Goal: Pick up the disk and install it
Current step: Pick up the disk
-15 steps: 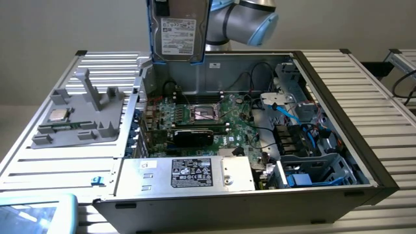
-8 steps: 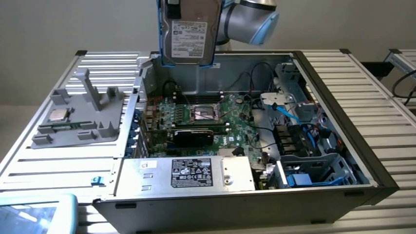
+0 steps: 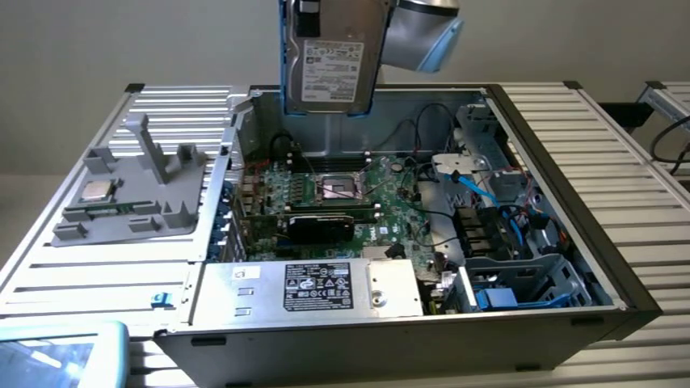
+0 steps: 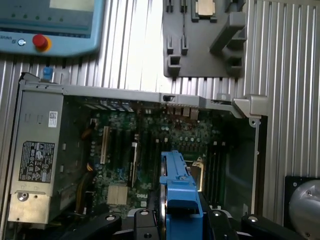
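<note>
exterior view has the disk (image 3: 329,69) hanging on edge high above the open computer case (image 3: 561,105), its white label facing the camera and its blue frame showing along the side. it is over the rear part of the case, clear of everything inside. the tool (image 4: 179,222) is clamped on the disk: in the wrist view its black fingers (image 4: 142,220) sit on either side of the blue frame. holding it by the upper end and on edge looks meant to keep the free end and the flat faces unobstructed, and to keep the disk above the case walls.

directly beneath lies the motherboard (image 3: 356,190) with its processor socket (image 3: 338,187). a large grey metal box (image 3: 313,287) with a black label fills the near corner. at the exterior view's right a grey metal cage (image 3: 528,279) stands in the case, well apart from the disk, with black wiring and a blue cable (image 3: 474,186) looped just beside it; those cables seem the likeliest snag.

outside the case, on the slatted tabletop (image 3: 603,137), sits a grey fixture (image 3: 129,194) carrying a small silver chip (image 3: 97,191), and a pendant (image 4: 50,25) with a red button (image 4: 40,41).
</note>
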### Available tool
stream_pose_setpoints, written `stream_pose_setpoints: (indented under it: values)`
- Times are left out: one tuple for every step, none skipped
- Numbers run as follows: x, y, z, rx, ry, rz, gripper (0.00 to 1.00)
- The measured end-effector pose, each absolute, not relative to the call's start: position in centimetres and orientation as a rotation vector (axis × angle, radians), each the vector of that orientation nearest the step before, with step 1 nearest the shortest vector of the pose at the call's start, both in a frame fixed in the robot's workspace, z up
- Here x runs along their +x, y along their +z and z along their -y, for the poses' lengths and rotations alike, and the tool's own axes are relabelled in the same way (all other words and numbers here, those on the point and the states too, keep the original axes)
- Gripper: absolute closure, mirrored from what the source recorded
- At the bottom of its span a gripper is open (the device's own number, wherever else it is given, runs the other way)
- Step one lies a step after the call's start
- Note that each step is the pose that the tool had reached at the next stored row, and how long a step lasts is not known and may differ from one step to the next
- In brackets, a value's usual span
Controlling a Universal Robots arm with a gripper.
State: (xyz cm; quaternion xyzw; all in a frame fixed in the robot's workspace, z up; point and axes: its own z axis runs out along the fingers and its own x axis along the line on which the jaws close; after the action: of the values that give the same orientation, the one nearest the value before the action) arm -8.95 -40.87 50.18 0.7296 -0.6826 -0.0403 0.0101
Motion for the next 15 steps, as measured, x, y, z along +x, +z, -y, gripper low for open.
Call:
stream_pose_setpoints:
  values:
    - [-8.6, 50.2, 41.0, 2.278, -0.126, 2.131, 0.63]
    - [-8.3, 50.2, 41.1, 2.278, -0.126, 2.131, 0.63]
    - [-8.0, 50.2, 41.3, 2.278, -0.126, 2.131, 0.63]
    - [-7.7, 50.2, 41.4, 2.278, -0.126, 2.131, 0.63]
    - [-7.4, 50.2, 41.4, 2.278, -0.126, 2.131, 0.63]
    - [-7.2, 50.2, 41.5, 2.278, -0.125, 2.131, 0.63]
    - [-6.9, 50.2, 41.5, 2.278, -0.124, 2.131, 0.63]
    - [-6.8, 50.2, 41.6, 2.278, -0.123, 2.131, 0.63]
    - [-6.6, 50.2, 41.6, 2.278, -0.12, 2.131, 0.63]
    - [-6.4, 50.2, 41.6, 2.278, -0.116, 2.131, 0.63]
    - [-6.3, 50.2, 41.6, 2.277, -0.107, 2.131, 0.63]
    - [-6.3, 50.2, 41.6, 2.277, -0.091, 2.131, 0.63]
    - [-6.2, 50.2, 41.6, 2.276, -0.075, 2.131, 0.63]
    - [-6.1, 50.2, 41.6, 2.277, -0.065, 2.131, 0.63]
    - [-5.9, 50.2, 41.6, 2.277, -0.055, 2.132, 0.63]
